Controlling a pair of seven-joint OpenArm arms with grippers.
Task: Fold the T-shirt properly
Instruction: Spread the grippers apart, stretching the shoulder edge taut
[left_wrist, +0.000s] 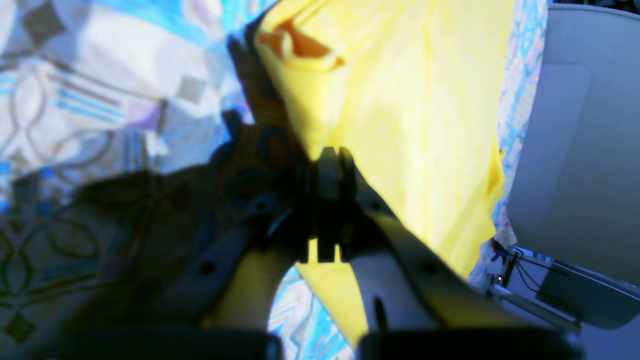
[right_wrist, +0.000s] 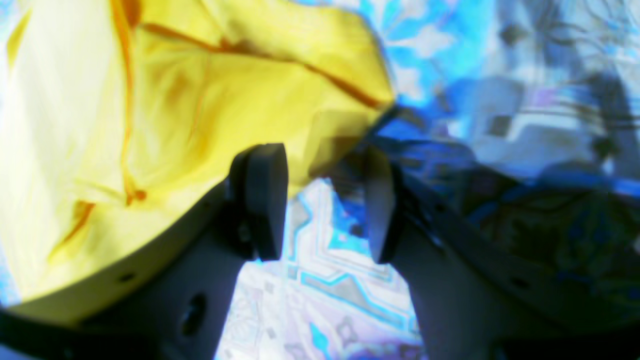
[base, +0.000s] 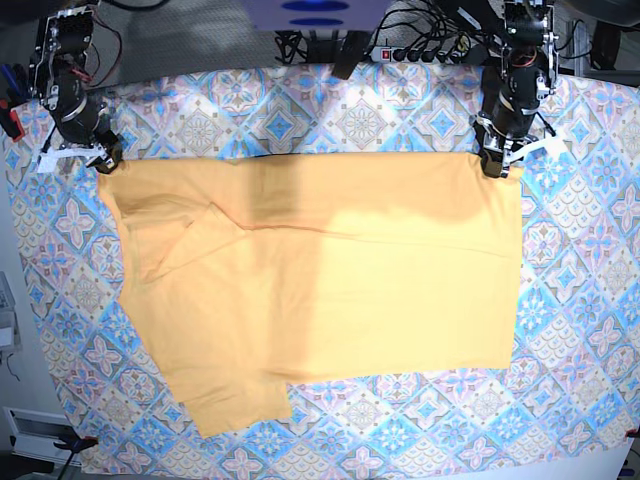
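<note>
Left gripper (left_wrist: 330, 155) pinches the T-shirt (left_wrist: 400, 125); right gripper (right_wrist: 324, 154) is half open, the near corner at its one o'clock in its wrist view.

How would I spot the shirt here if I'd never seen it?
Look at the blue-and-pink patterned tablecloth. Spread across its middle, between the two robot arms, lies the T-shirt. It's plain yellow-orange, unlike the busy pattern around it.
</note>
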